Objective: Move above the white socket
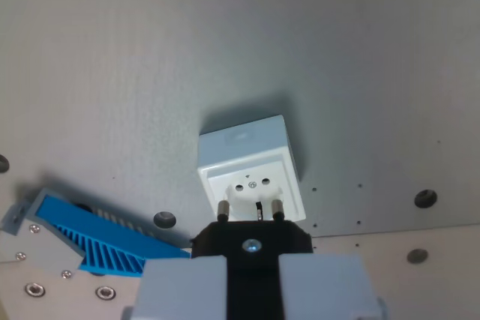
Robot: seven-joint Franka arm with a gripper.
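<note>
The white socket (251, 174) sits on the grey surface in the middle of the wrist view, its round recess with two holes facing up. A black plug (251, 243) is clamped between my grey fingers (184, 290), and its two metal pins (223, 210) reach over the socket's near edge, just short of the holes. My gripper (253, 286) is shut on the plug at the bottom of the view. The socket's near rim is partly hidden by the plug.
A blue ribbed part (90, 241) on a grey bracket (22, 239) lies at the wrist view's lower left, close to the plug. Screw holes (425, 198) dot the grey plate, which meets a beige surface (420, 275) at the lower right.
</note>
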